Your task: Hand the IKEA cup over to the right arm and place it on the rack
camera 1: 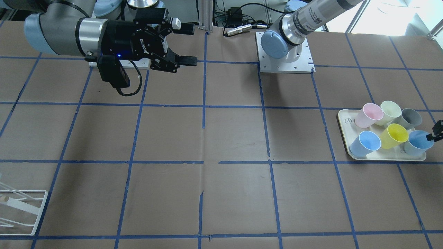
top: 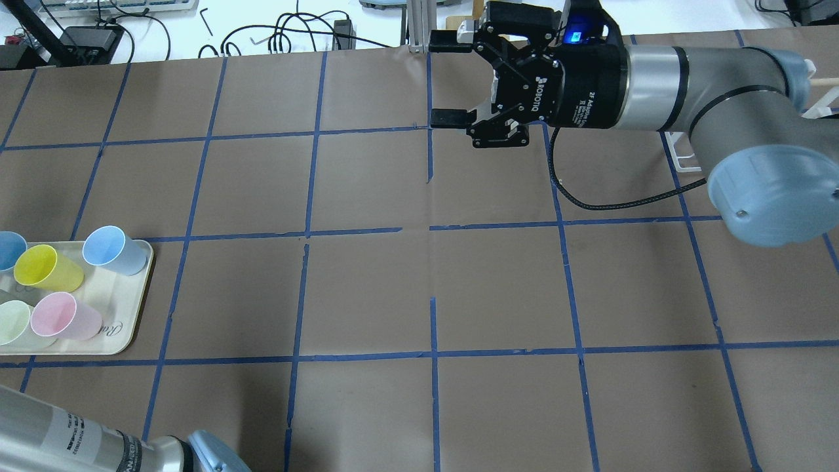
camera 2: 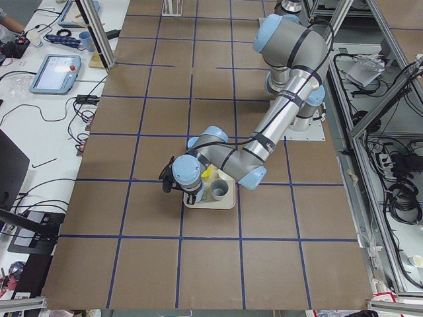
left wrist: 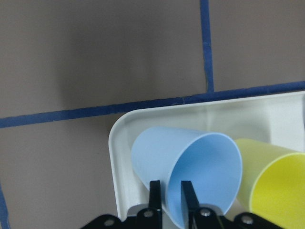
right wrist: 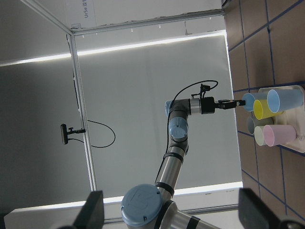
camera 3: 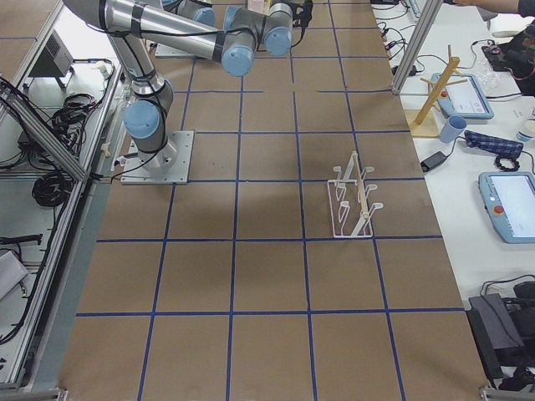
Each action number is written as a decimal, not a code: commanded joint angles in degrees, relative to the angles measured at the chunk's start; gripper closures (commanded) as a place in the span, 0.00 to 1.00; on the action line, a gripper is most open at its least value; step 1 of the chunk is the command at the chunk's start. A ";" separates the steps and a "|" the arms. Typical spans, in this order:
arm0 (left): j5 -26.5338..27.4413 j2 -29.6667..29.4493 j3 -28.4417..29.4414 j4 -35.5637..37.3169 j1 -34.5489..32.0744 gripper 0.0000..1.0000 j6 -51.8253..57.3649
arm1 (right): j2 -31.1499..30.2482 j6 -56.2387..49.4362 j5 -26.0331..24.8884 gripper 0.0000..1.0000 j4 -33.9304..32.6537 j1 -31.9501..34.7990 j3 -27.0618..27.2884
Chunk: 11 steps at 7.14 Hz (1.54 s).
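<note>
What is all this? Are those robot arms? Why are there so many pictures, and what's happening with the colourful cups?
Yes, robot arms: a left arm and a right arm, bolted to a brown table. Each ends in a two-fingered claw. All six pictures show one moment from different cameras: one faces the robot, one looks over its shoulders, two watch from the table's ends, and one rides on each wrist. On a cream tray sit six plastic cups: pink, pale green, grey, yellow, sky-blue and the pale blue cup. The left claw straddles that cup's wall, one finger inside, one outside; the cup is on the tray. The right claw is open and empty, above the table. A white wire rack stands toward the table's other end.
</note>
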 commanded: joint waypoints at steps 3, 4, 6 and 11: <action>3.21 -2.23 -0.37 0.81 0.04 0.86 0.88 | 0.23 0.31 0.01 0.00 0.04 0.23 0.14; 4.26 -2.32 -0.37 0.81 0.04 0.99 0.80 | 0.23 0.31 0.01 0.00 0.04 0.23 0.14; 4.45 -2.06 0.51 0.72 0.04 1.00 0.45 | 0.23 0.23 0.01 0.00 -0.05 0.23 0.14; -3.25 1.35 10.07 -12.92 -0.23 1.00 0.88 | 0.14 0.23 0.27 0.00 -0.32 0.23 0.05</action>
